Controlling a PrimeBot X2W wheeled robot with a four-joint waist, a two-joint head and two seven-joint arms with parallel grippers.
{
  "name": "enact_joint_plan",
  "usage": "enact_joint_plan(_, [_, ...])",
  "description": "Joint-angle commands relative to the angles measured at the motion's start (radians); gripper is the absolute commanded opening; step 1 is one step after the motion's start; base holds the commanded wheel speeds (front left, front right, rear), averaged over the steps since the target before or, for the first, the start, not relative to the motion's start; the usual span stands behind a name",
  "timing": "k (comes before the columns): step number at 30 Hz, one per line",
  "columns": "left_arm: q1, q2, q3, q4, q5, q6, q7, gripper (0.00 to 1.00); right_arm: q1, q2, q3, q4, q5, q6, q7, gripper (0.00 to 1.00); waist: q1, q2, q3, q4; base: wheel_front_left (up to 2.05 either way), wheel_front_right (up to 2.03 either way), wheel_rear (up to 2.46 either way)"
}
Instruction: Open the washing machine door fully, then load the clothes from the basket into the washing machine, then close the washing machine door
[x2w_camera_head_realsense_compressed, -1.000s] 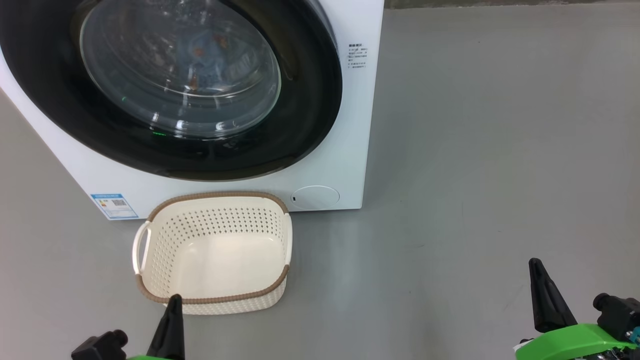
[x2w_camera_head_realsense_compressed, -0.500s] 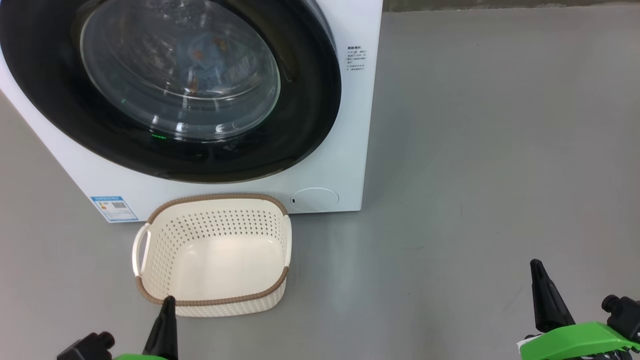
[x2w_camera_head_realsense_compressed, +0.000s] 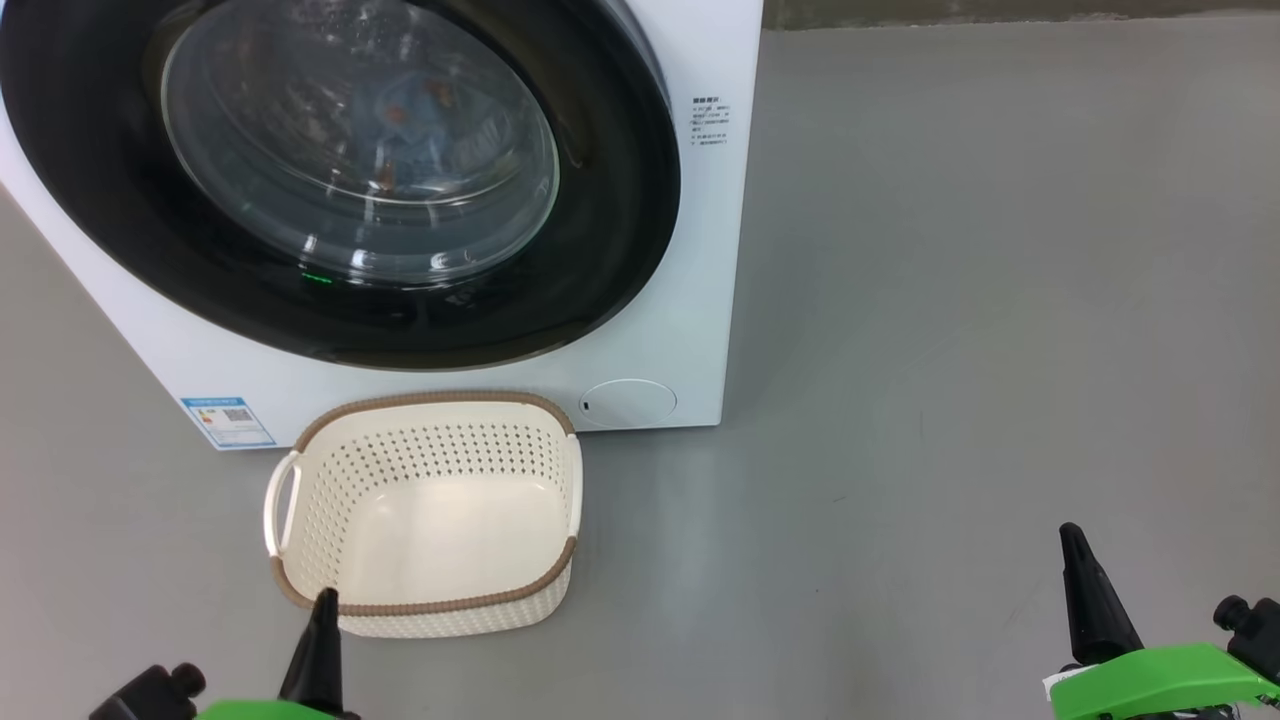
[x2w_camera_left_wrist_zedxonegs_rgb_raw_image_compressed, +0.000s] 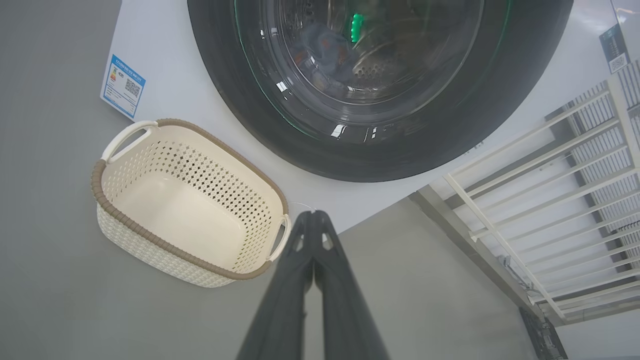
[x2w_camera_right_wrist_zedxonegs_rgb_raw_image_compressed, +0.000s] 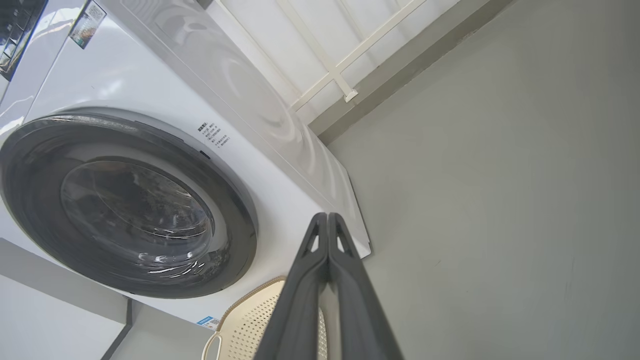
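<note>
— How many large things?
— One washing machine (x2w_camera_head_realsense_compressed: 700, 300), top cut off, ahead of both claws. Its one door (x2w_camera_head_realsense_compressed: 620, 200) is closed.
— And smaller?
— One basket (x2w_camera_head_realsense_compressed: 430, 400), just beyond the left claw (x2w_camera_head_realsense_compressed: 324, 600). The right claw (x2w_camera_head_realsense_compressed: 1068, 535) is well to the right of the basket. Both claws are pressed together.
— The clothes (x2w_camera_head_realsense_compressed: 400, 110)?
— Blurred behind the glass, count unclear. The left wrist view adds a white railing (x2w_camera_left_wrist_zedxonegs_rgb_raw_image_compressed: 499, 239).
</note>
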Motion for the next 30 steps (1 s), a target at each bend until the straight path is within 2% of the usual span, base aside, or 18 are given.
enact_joint_plan(1, [-0.043,0.018,0.022,-0.021,-0.026,-0.005,0.004,0.00,-0.040,-0.010,0.015,-0.020,0.039,-0.003,0.005,0.00,-0.0001,0.0000,-0.001,0.000,0.00,0.00,0.00])
enact_joint_plan(30, [-0.062,0.026,0.068,-0.022,-0.324,-0.008,0.087,0.00,-0.059,-0.014,0.027,-0.001,0.389,-0.004,0.091,0.00,-0.0001,0.0000,-0.014,-0.005,0.00,0.00,0.00])
